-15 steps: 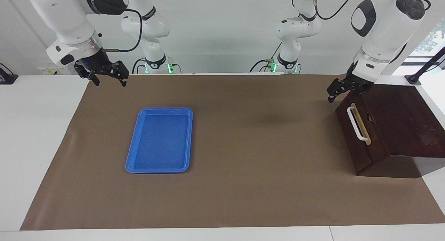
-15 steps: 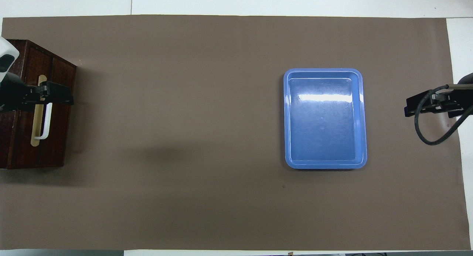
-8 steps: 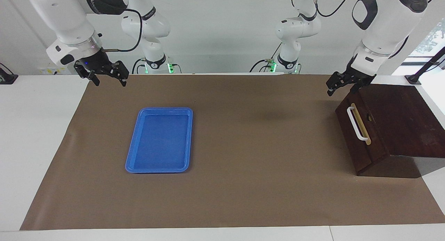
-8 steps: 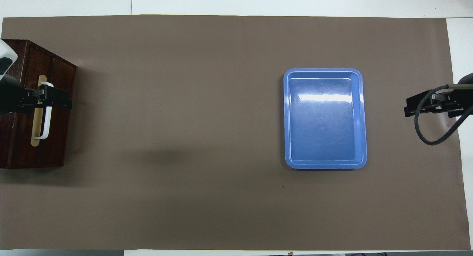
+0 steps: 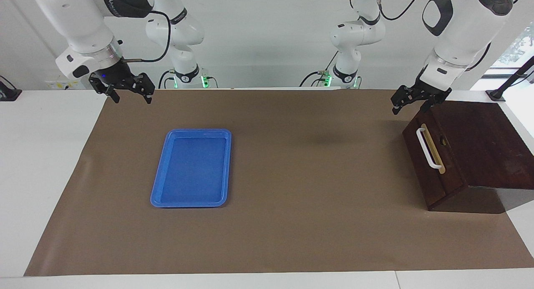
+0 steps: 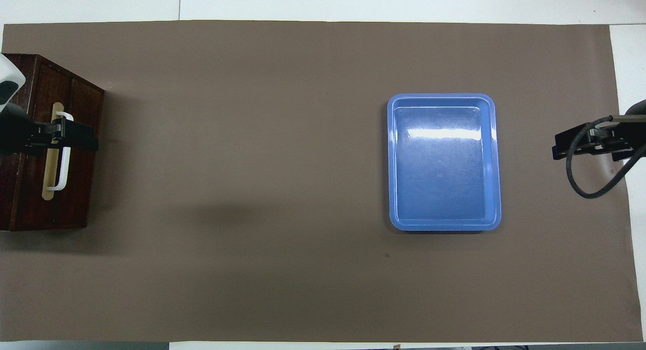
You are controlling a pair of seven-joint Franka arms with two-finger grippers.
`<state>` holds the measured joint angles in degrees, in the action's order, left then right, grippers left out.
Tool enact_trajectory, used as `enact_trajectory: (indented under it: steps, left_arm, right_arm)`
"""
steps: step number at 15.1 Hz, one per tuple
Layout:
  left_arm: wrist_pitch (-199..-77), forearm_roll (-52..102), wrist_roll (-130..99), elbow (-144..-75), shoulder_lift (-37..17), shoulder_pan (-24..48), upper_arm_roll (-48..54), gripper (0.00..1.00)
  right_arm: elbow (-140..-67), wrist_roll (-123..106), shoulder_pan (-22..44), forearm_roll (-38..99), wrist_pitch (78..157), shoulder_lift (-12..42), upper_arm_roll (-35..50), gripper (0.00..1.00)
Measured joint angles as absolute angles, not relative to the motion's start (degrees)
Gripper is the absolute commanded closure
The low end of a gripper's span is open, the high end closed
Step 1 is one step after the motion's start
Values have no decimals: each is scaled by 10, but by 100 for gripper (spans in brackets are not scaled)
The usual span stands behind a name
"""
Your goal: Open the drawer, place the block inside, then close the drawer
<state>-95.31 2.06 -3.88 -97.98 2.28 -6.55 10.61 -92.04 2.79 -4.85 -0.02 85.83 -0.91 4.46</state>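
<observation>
The drawer (image 5: 434, 172) of the dark wooden box (image 5: 479, 143) at the left arm's end of the table stands shut, its white bar handle (image 5: 428, 149) facing the mat's middle. In the overhead view the drawer front (image 6: 78, 168) and handle (image 6: 64, 163) show under the left arm. My left gripper (image 5: 409, 104) hangs open in the air over the drawer front's upper edge, at the handle's end nearer the robots, touching nothing; from above, the left gripper (image 6: 65, 136) crosses the handle. My right gripper (image 5: 131, 98) waits open and empty over the mat's corner; in the overhead view the right gripper (image 6: 580, 145) is at the edge. The block is out of view.
An empty blue tray (image 5: 229, 164) lies on the brown mat (image 5: 313, 222) toward the right arm's end; from above, the tray's rim (image 6: 390, 163) shows too. White table (image 5: 46, 155) borders the mat. A black cable (image 6: 580, 188) loops under the right gripper.
My left gripper has hardly moved. The drawer stays shut. The right arm has not moved.
</observation>
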Motion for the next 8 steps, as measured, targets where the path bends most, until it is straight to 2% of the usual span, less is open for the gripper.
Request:
enact_trajectory:
  steps: [8]
  left_arm:
    - [-940, 21, -38, -980, 23, -65, 106, 0]
  right_arm:
    - [-920, 28, -48, 0, 858, -9, 45, 0]
